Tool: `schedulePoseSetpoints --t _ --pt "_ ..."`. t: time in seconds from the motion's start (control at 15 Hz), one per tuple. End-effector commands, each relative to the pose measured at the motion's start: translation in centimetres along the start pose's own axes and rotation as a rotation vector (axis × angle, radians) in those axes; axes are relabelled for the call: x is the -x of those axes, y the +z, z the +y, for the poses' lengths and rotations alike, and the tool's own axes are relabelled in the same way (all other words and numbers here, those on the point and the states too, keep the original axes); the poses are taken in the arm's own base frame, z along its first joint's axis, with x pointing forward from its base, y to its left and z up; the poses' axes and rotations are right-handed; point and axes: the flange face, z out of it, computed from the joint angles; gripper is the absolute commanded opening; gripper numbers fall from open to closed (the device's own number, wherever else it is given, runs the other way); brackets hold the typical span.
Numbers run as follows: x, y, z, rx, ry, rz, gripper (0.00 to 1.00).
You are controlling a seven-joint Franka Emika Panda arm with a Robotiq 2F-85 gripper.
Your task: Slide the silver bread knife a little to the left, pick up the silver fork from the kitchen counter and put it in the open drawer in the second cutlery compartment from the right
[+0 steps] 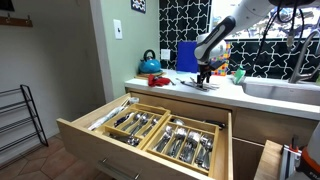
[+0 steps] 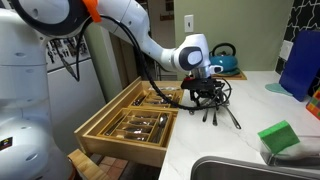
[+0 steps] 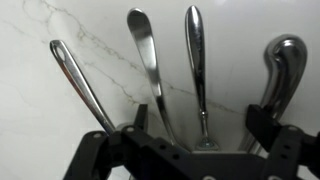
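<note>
Several silver cutlery pieces lie side by side on the white marble counter (image 3: 50,130), in both exterior views (image 1: 207,86) (image 2: 222,112). The wrist view shows only their handles: a thin one (image 3: 80,88), two slim ones (image 3: 147,55) (image 3: 196,60), and a broad one (image 3: 284,68). I cannot tell which is the fork or the bread knife. My gripper (image 3: 200,125) is open, low over the counter, its fingers straddling the two slim handles. It also shows in both exterior views (image 1: 203,72) (image 2: 205,92). The open drawer (image 1: 80,126) (image 2: 108,128) holds cutlery in wooden compartments.
A blue kettle (image 1: 150,63) (image 2: 222,55) and a blue cutting board (image 1: 186,55) (image 2: 300,60) stand behind the cutlery. A green sponge (image 2: 280,135) lies by the sink (image 1: 285,90) (image 2: 235,170). A wire rack (image 1: 15,115) stands on the floor.
</note>
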Motion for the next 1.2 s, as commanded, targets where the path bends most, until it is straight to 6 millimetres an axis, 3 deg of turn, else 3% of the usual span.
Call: schedulePoseSetpoints --t 0.0,0.13,0.2,1.13 --pt "0.1 -0.1 -0.4 -0.04 -0.018 -0.008 0.92" --pt "0.0 -0.1 -0.5 -0.042 -0.021 -0.007 0.83" --pt "0.0 -0.1 -0.5 -0.038 -0.02 -0.006 0.86" --pt "0.6 -1.6 0.3 -0.075 -0.09 0.022 0.67"
